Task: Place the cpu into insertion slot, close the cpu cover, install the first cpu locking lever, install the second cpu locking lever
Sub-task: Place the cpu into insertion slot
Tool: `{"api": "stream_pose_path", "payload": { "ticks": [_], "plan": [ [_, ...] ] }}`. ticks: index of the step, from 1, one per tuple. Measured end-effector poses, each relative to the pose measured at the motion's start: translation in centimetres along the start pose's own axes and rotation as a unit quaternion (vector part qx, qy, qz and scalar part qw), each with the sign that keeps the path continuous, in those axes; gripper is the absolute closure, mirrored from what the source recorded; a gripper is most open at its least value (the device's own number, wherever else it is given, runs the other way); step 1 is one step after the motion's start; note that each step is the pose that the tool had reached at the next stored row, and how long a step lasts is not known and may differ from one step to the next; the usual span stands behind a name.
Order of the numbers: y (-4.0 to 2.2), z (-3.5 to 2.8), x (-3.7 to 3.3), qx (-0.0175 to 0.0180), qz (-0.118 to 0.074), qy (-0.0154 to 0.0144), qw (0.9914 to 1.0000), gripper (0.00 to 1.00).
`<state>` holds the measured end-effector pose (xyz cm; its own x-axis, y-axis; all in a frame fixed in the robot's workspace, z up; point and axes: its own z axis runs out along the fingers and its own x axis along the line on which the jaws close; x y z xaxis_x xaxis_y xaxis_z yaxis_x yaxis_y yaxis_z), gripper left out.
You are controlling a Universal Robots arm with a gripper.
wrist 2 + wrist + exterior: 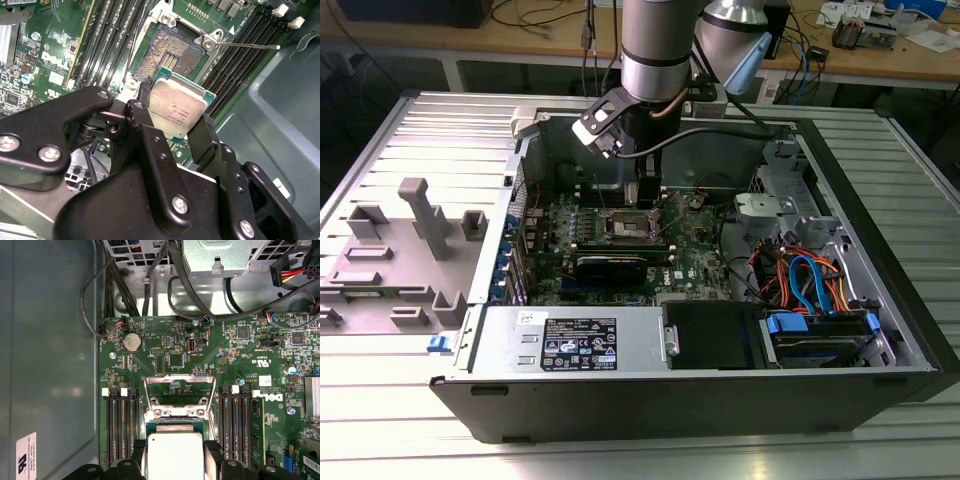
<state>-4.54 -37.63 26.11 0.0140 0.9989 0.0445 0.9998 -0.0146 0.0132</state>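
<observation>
You see the black 2-fingered claw clamped on 2 opposite edges of the 1 flat, square, silver-topped cpu, probably to keep its underside free. It is held close over the 1 square dark insertion slot. The 1 thin silvery cpu cover stands swung open, leaving the slot bare.

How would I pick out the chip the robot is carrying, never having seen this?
Inside the open computer case lies a green circuit board. Near its empty square socket, the black pincer grips the cpu by two edges: a flat square with a dull silver top, unlike the long black slots.
</observation>
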Motion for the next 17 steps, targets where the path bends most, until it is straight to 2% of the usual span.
{"api": "stream_pose_path", "payload": {
  "ticks": [5, 6, 8, 10, 11, 12, 13, 15, 17],
  "plan": [
    [0.0, 0.05, 0.0, -0.0001, 0.0, 0.0001, 1.0, 0.45],
    [-0.11, 0.31, -0.01, -0.0002, -0.002, 0.0001, 1.0, 0.45],
    [-0.48, 0.52, -0.03, -0.0036, -0.003, 0.0001, 0.99999, 0.45],
    [-0.91, 0.66, -0.04, -0.0089, -0.003, 0.0001, 0.99996, 0.45],
    [-1.07, 0.73, -0.05, -0.0127, -0.004, 0.0002, 0.99991, 0.45],
    [-1.11, 0.8, -0.05, -0.0147, -0.004, 0.0002, 0.99988, 0.45],
    [-1.11, 0.95, -0.06, -0.016, -0.004, 0.0003, 0.99986, 0.45],
    [-1.21, 1.27, -0.08, -0.0161, -0.004, 0.0002, 0.99986, 0.45],
    [-1.24, 1.32, -0.08, -0.016, -0.004, 0.0001, 0.99986, 0.45]
  ]
}}
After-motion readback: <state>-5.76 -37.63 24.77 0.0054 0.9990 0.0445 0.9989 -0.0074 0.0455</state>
